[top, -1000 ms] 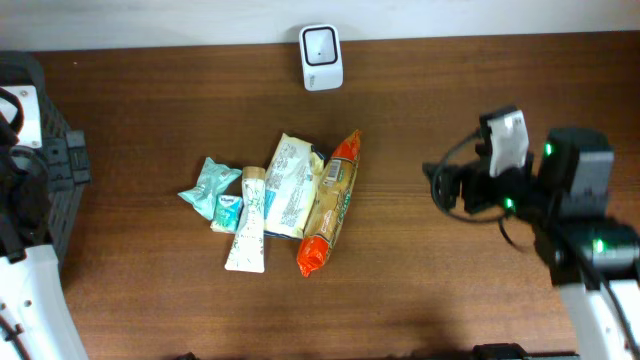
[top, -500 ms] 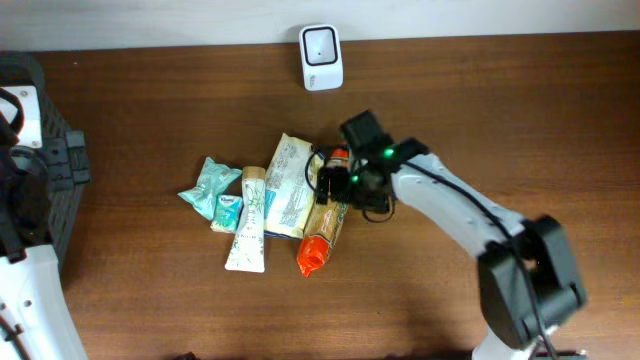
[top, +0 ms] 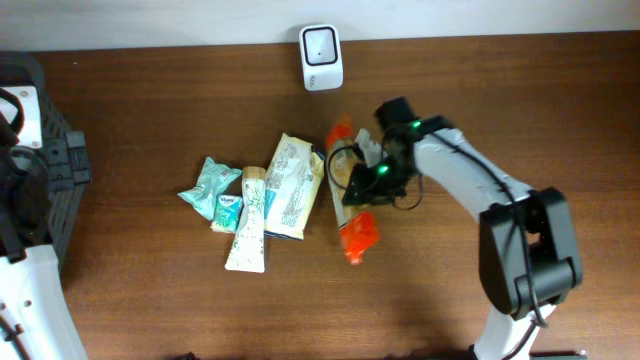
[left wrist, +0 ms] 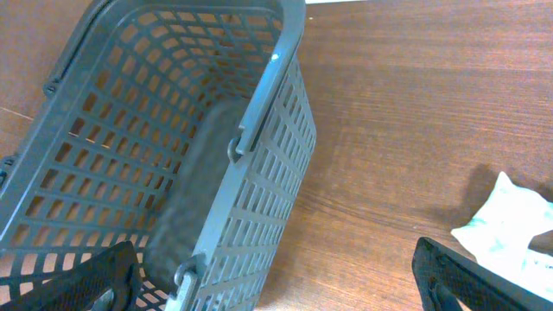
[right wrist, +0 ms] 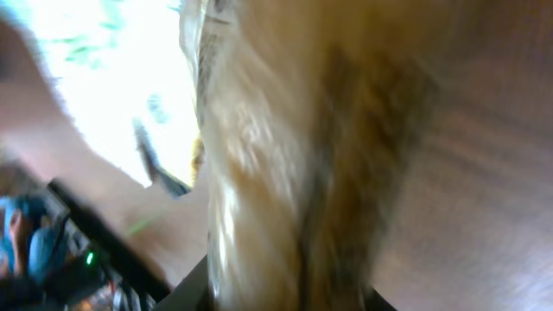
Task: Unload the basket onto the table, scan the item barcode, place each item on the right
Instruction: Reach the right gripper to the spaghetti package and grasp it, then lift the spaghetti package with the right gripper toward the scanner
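Note:
The item is a long snack pack point(top: 350, 190) with orange ends, lying slanted just right of the pile in the overhead view. My right gripper point(top: 374, 176) is shut on its middle. Blurred, the pack point(right wrist: 285, 173) fills the right wrist view between my right gripper's point(right wrist: 289, 294) jaws. The white barcode scanner point(top: 321, 57) stands at the table's far edge, apart from the pack. My left gripper point(left wrist: 281, 289) hangs open over the basket, with nothing between its fingers.
A grey plastic basket point(left wrist: 173, 155) sits at the left edge of the table point(top: 50, 160). A cream pack point(top: 290, 185), a white tube point(top: 248, 225) and a teal pouch point(top: 208, 182) lie left of the held pack. The pouch's corner point(left wrist: 510, 220) shows in the left wrist view.
My right arm swung in from the right side, closed on the snack pack and pulled it rightwards out of the pile. The left arm has stayed still.

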You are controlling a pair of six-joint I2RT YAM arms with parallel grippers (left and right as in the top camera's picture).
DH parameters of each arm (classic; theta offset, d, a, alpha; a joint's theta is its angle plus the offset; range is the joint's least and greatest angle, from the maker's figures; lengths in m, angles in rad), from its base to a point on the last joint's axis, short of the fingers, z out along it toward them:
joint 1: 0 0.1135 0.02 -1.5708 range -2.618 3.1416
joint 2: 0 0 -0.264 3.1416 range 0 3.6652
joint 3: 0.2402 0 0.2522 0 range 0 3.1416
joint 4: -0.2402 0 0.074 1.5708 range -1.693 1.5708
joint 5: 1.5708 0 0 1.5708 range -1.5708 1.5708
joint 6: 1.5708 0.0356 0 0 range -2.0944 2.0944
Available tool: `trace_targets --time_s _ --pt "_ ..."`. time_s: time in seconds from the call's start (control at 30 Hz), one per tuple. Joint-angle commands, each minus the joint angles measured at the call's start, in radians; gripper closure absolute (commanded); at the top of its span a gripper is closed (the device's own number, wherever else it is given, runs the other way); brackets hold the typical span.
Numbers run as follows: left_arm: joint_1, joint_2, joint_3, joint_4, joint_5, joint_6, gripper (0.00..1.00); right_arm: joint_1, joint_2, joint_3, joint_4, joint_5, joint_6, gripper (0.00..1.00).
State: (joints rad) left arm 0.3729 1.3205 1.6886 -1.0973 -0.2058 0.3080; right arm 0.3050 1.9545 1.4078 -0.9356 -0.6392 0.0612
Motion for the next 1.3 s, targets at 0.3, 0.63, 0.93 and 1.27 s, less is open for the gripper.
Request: trace_targets --time_s 0.3,0.63,0.93,1.27 --pt "0.003 -0.001 0.002 0.003 0.008 0.011 0.01 -0.18 0.042 0.051 -0.071 0.195 -0.351 0.2" --pt "0.003 -0.001 0.002 0.003 0.008 0.011 0.01 0.004 0.1 0.043 -0.086 0.283 -0.464 0.11" --pt "0.003 -0.001 0.002 0.003 0.008 0.011 0.01 -0.071 0.135 0.082 -0.095 0.014 -0.333 0.96" --pt "0.003 -0.001 0.002 0.003 0.008 0.011 0.01 -0.143 -0.109 0.293 -0.306 -0.634 -0.537 0.96"
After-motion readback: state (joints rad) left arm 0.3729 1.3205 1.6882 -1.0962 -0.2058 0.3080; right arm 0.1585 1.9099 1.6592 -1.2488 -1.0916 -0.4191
